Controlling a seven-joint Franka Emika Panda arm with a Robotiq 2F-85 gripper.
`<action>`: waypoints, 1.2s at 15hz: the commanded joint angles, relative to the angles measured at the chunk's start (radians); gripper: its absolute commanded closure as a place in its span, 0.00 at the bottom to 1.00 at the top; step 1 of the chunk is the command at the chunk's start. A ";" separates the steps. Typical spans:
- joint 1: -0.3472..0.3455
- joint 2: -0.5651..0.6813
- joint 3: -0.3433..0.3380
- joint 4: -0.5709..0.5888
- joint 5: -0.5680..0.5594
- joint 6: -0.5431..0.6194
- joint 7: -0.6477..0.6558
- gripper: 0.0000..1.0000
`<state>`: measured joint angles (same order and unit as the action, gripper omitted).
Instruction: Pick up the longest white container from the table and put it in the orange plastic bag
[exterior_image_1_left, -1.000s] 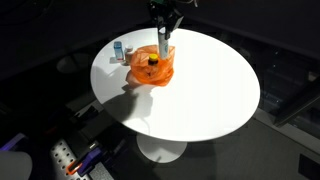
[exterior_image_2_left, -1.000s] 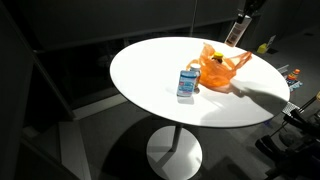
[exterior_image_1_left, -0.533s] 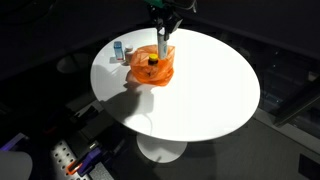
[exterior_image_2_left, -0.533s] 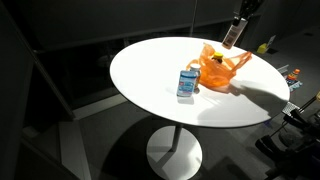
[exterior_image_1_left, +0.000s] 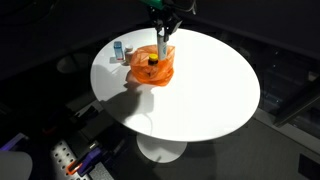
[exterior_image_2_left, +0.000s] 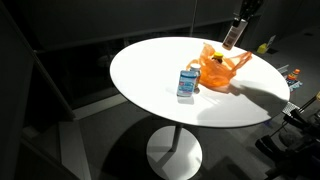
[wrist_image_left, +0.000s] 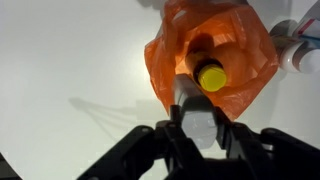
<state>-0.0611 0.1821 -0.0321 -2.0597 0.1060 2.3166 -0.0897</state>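
My gripper (exterior_image_1_left: 163, 28) is shut on the longest white container (exterior_image_1_left: 161, 46), a slim white tube, and holds it upright just above the orange plastic bag (exterior_image_1_left: 153, 70). In an exterior view the tube (exterior_image_2_left: 232, 36) hangs tilted over the bag (exterior_image_2_left: 222, 70) near the table's far edge. In the wrist view the container (wrist_image_left: 196, 125) sits between my jaws (wrist_image_left: 197, 128), and the bag (wrist_image_left: 205, 60) lies open below with a yellow-capped dark bottle (wrist_image_left: 210, 76) inside. The round white table (exterior_image_1_left: 200, 90) carries the bag.
Short small bottles with bluish tones stand beside the bag (exterior_image_1_left: 119, 49), also in an exterior view (exterior_image_2_left: 187, 82) and at the wrist view's right edge (wrist_image_left: 300, 45). A perforated metal plate with clamps is beside the table. Dark surroundings ring the table.
The gripper with the container has shifted slightly over the bag between one second ago and half a second ago. Since then it has moved slightly.
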 joint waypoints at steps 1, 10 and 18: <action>0.001 0.025 0.002 0.024 -0.004 0.012 -0.001 0.89; 0.000 0.138 0.023 0.094 -0.001 0.101 -0.036 0.89; -0.014 0.232 0.043 0.155 0.013 0.083 -0.072 0.89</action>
<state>-0.0569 0.3752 -0.0052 -1.9570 0.1052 2.4226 -0.1275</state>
